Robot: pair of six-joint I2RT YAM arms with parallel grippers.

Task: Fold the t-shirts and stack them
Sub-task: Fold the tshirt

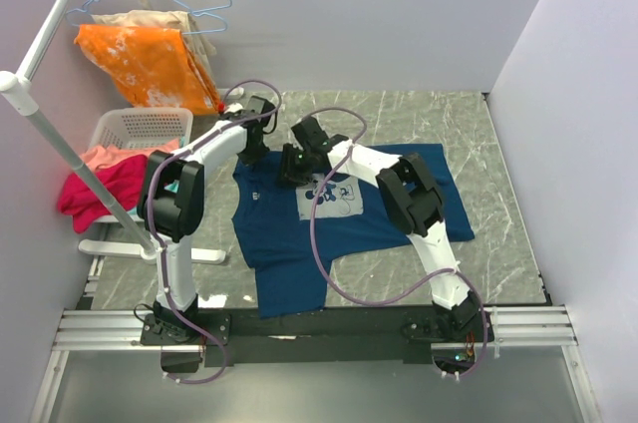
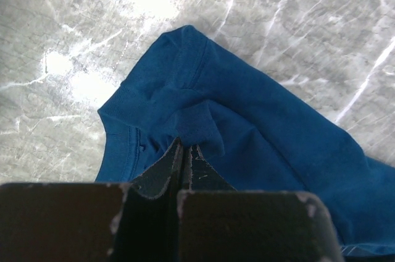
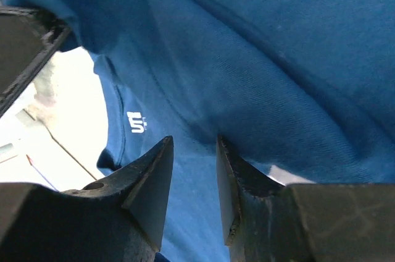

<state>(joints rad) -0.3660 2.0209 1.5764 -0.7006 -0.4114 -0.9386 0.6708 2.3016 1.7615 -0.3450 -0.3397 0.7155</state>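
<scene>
A navy blue t-shirt (image 1: 399, 213) lies spread on the marble table, its pale square print (image 1: 334, 196) facing up. My left gripper (image 1: 254, 154) is at the shirt's far left corner. In the left wrist view it (image 2: 186, 144) is shut on a raised fold of the blue cloth (image 2: 278, 144) near the collar band. My right gripper (image 1: 292, 172) hovers just right of it, over the collar area. In the right wrist view it (image 3: 194, 141) is open, with blue cloth (image 3: 278, 58) close below and a small white logo (image 3: 136, 121) to the left.
A white laundry basket (image 1: 140, 129) stands at the far left, with pink and red clothes (image 1: 100, 179) in it. An orange garment (image 1: 150, 64) hangs from a hanger on a white rack pole (image 1: 60, 144). Grey walls enclose the table.
</scene>
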